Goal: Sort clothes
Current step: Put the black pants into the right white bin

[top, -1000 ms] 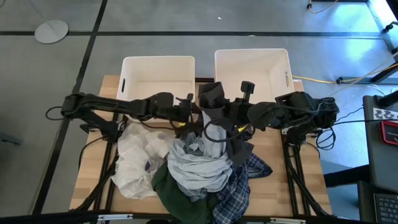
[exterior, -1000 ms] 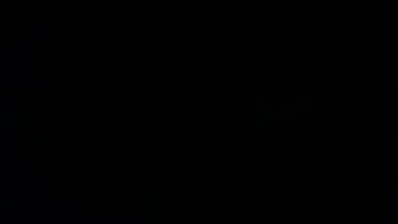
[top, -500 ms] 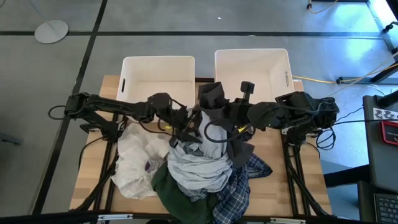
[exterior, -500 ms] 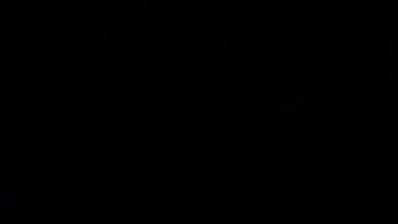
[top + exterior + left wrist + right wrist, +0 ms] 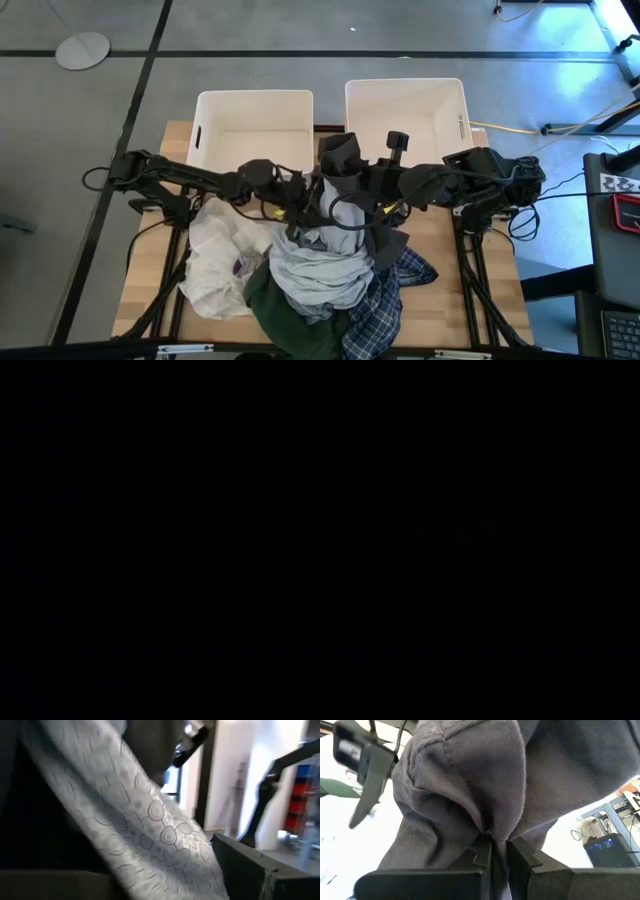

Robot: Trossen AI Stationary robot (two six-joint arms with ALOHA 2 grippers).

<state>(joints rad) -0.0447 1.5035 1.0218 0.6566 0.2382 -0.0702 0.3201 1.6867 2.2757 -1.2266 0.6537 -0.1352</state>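
One dark grey garment (image 5: 470, 785) in right end effector (image 5: 497, 852)

We see two white plastic bins at the table's far edge: the left bin (image 5: 254, 125) and the right bin (image 5: 407, 112), side by side. The wooden table (image 5: 482, 290) stands on a grey floor (image 5: 60, 220), where a round white disc (image 5: 83, 49) lies.

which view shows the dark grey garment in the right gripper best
The right wrist view: the dark grey garment fills it, pinched in the right gripper. The high view shows it bunched near the bins, hanging toward the pile. The low view is black; the left wrist view shows patterned fabric.
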